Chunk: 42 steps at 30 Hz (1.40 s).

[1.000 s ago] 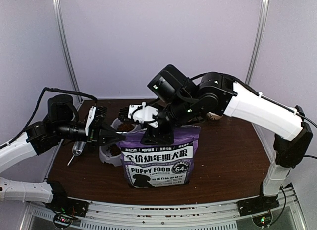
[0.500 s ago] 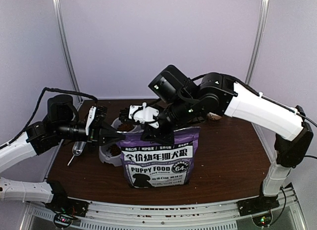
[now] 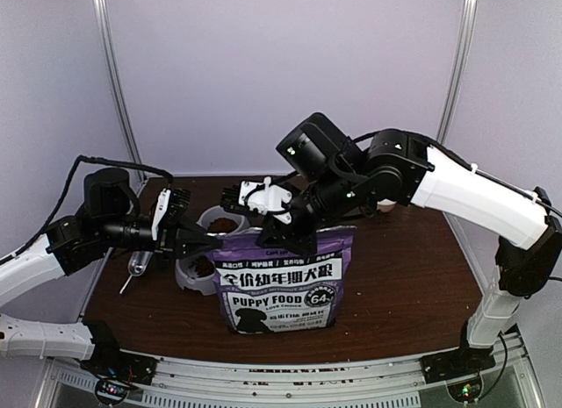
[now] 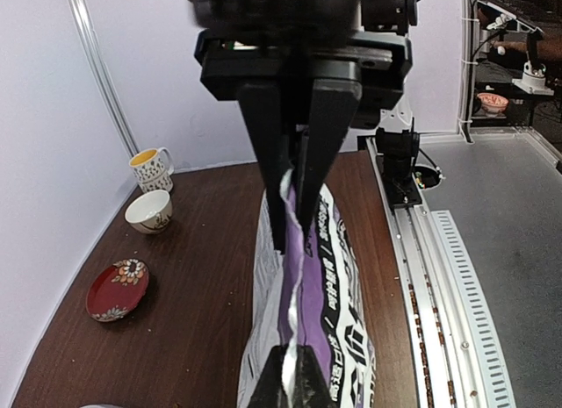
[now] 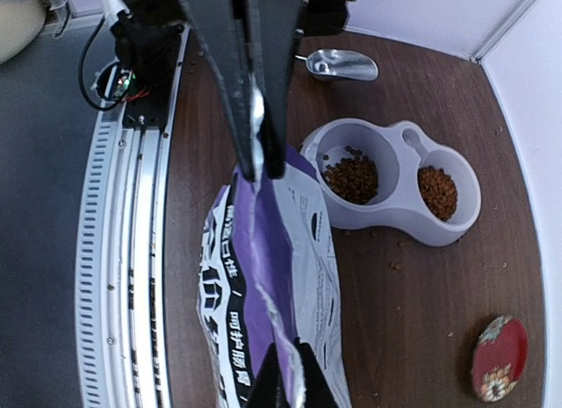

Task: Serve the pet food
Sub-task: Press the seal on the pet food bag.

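Left gripper (image 5: 260,167): closed on the top seam of the bag (image 3: 277,285), at the end nearer the bowl (image 5: 395,222).
Right gripper (image 4: 294,228): clamped on the same seam, farther along.
Bag: upright on the table, mouth pressed flat between the two pinches.
Why held so: probably to steady the bag and press its mouth shut.
Kibble (image 5: 354,180): some in both wells of the bowl, just beside the bag.
Scoop (image 5: 342,66): lying past the bowl, not held.
Next: the mouth needs pressing shut along the rest of the seam.
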### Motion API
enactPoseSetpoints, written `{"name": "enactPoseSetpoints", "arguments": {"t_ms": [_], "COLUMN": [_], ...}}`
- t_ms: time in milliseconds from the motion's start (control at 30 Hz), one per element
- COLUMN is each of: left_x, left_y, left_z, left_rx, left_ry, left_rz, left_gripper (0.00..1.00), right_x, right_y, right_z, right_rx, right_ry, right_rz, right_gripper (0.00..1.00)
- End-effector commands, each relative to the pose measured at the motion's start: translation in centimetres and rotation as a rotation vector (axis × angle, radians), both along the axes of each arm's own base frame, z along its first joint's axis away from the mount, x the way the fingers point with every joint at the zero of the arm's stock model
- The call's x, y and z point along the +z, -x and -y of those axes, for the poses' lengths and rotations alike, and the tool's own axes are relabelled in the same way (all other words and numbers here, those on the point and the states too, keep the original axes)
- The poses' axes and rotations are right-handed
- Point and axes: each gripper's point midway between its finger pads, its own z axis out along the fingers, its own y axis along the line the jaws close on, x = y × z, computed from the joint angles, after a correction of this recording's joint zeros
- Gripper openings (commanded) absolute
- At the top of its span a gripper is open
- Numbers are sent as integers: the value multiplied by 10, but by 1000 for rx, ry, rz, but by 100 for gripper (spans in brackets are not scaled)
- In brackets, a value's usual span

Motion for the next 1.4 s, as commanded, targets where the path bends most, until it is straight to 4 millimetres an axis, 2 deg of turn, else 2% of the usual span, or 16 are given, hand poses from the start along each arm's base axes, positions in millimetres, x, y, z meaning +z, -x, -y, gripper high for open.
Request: {"name": "enactPoseSetpoints", "arguments": {"t_ms": [0,233,333,433,467,533,800,933,1000,1033,1133,1367], "left_x": [23,23,23,24,23,23,22,22,22,23,22,22], "left_y": [9,10,10,10,10,10,11,11,11,11,11,11], "left_z": [-2,-2,-2,-2,-2,-2,-1,-1,-1,-1,-1,-1], "left_rx": [-40,-44,-45,-44,-44,-44,-53,-53,-54,-53,-53,-54], "left_ry": [71,74,73,74,73,73,72,73,73,74,73,71], "left_rz": [76,77,75,77,75,75,72,72,71,73,72,70], "left_gripper": [0,0,0,0,0,0,0,0,0,0,0,0], "right_x": [8,13,11,7,6,5,8,3,1,0,-2,3], "right_y": [-3,-4,-5,-5,-6,-7,-7,-10,-10,-11,-9,-9], "right_z": [17,24,28,33,35,38,45,52,56,57,59,61], "right_rx": [-36,-45,-51,-57,-61,-65,-76,-97,-102,-106,-105,-106], "right_ry": [-7,-23,-5,15,20,23,2,26,35,39,38,10], "right_rz": [4,7,-1,-14,-20,-33,-31,-35,-41,-46,-55,-50], "right_gripper": [0,1,18,24,21,1,0,20,23,20,0,0]}}
